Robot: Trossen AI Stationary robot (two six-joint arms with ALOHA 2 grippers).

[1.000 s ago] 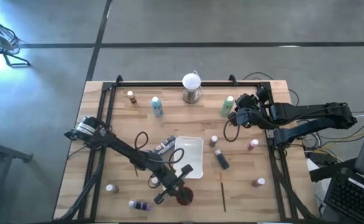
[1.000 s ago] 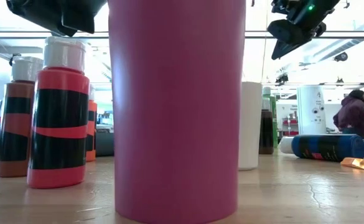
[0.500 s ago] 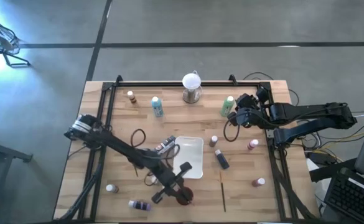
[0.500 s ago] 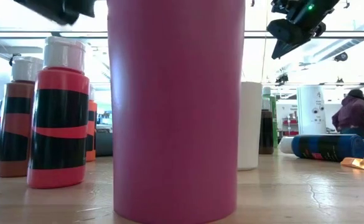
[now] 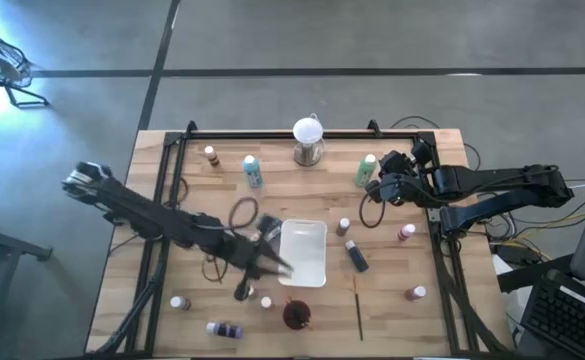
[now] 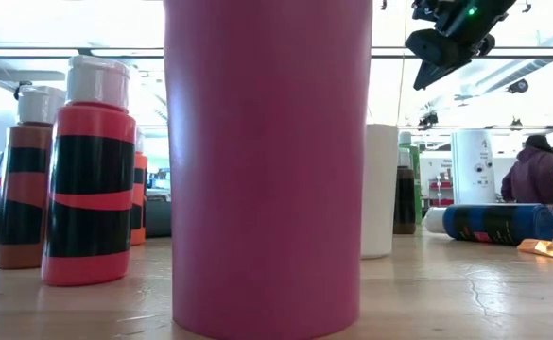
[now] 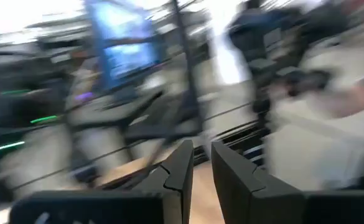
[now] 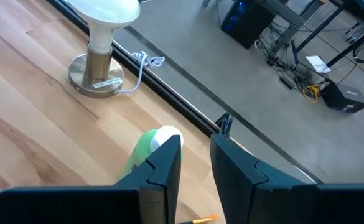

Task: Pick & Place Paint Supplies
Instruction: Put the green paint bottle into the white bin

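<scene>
The left pincer point(image 5: 255, 275) hangs over the desk point(image 5: 122, 270) just at 9 o'clock of the white tray point(image 5: 305, 252), its fingers point(image 7: 180, 171) a narrow slit apart and holding nothing. The dark red cup point(image 5: 295, 314) stands at 6 o'clock of the tray.

Farther off, the right pincer point(image 5: 376, 187) hovers beside the green paint bottle point(image 5: 365, 170), fingers point(image 8: 167, 163) slightly apart and empty; the bottle's white cap sits just beyond the left fingertip, whether touching I cannot tell. The white globe point(image 5: 308, 139) stands at 9 o'clock of that bottle.
</scene>
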